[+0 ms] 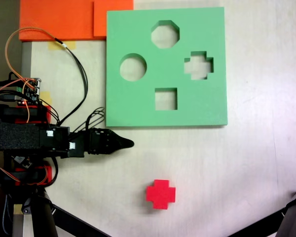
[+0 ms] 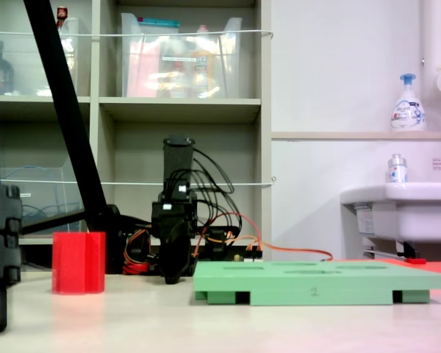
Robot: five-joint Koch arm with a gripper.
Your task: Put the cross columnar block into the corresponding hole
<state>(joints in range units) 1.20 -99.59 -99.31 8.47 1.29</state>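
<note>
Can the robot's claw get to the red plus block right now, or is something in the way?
Probably yes. In a fixed view the gripper points across bare table, and the cross columnar block stands alone in the open. The green foam board lies off to the other side, so nothing blocks the path.

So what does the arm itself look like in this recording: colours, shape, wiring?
The arm is built from black segments with red parts near its base. The gripper is black and tapers to a point. Small white labels sit on the segments. Loose black cables and thin orange wires loop from a small circuit board at the base.
</note>
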